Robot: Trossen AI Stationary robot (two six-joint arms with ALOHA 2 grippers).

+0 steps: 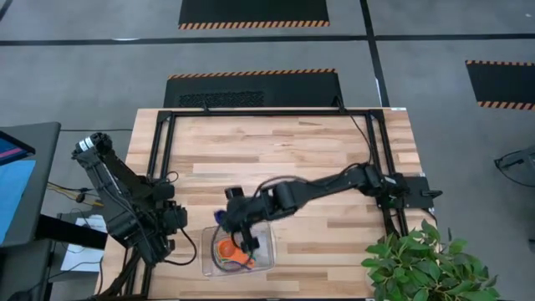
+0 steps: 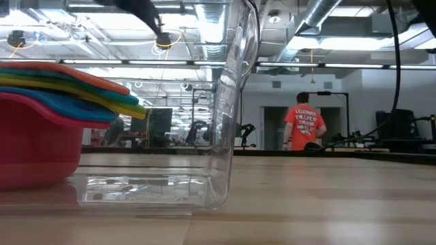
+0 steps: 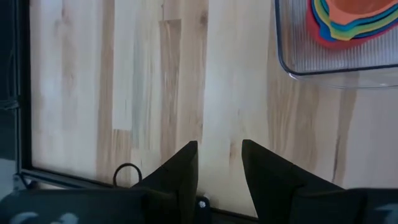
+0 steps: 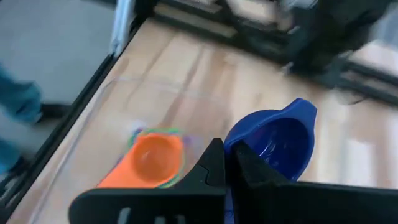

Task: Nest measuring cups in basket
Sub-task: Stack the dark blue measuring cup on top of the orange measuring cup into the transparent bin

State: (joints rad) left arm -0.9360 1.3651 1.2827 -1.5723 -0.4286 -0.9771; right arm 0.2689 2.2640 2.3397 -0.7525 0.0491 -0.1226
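Six cups are all you can tell apart: five stacked in the basket (image 1: 266, 261), red, light blue, green, yellow, orange on top; any cup below stays hidden. Your right gripper (image 4: 225, 163) hangs over the basket, fingers pinched on the dark blue cup (image 4: 277, 143), whose bowl sits just beside the fingertips, above the stack (image 4: 154, 158). Your left gripper (image 3: 219, 155) waits left of the basket, fingers spread, empty.

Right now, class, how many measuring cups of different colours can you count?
6 visible: red, light blue, green, yellow and orange nested in the basket; a dark blue cup held above by the right gripper. More may be hidden.
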